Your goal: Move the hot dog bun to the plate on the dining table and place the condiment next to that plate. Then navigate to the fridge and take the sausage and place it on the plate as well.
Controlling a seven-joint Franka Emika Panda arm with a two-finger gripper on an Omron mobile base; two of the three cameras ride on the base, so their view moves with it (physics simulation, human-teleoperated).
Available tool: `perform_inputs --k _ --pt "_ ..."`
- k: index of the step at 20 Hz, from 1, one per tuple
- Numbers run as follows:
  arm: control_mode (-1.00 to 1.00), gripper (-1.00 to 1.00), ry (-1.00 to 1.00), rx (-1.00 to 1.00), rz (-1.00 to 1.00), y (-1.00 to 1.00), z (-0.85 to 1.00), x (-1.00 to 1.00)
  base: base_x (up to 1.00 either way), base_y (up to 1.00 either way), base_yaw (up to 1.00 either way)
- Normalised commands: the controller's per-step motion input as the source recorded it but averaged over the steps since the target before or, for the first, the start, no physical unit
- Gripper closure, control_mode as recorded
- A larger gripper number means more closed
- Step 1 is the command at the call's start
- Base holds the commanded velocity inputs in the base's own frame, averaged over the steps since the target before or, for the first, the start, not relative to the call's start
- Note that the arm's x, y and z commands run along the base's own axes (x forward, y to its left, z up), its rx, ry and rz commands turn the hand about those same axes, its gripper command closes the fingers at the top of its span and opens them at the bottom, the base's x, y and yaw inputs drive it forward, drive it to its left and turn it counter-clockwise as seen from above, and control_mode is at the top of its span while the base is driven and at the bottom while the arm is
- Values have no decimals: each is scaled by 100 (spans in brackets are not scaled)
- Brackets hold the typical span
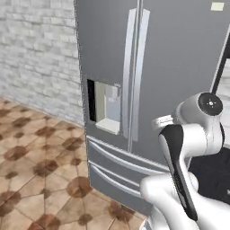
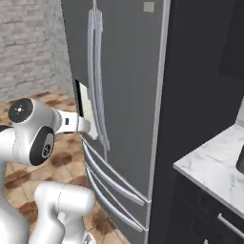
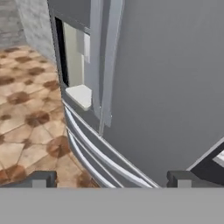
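the fridge [image 1: 179,67] is cut off by the top edge in both base views, so its upper part is out of sight, and its doors are closed, hiding the inside. in the left base view the arm [image 1: 188,148] covers the lower right of the fridge front. the end effector [image 3: 111,179] shows just its two finger tips [image 3: 39,179] at the bottom of the hand view. on the marble desk [image 2: 214,167], cut off by the right edge of the right base view, a dark thing [image 2: 240,162] is sliced by the edge; what it is cannot be told
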Motion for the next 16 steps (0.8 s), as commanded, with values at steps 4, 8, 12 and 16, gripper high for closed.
perform_inputs --k 4,8,12,16 --pt "100 -100 0 0 0 0 0 0 21 68 -53" --pt "100 -100 0 0 0 0 0 0 12 68 -53" --pt "100 -100 0 0 0 0 0 0 0 67 -49" --pt "100 -100 0 0 0 0 0 0 0 70 -41"
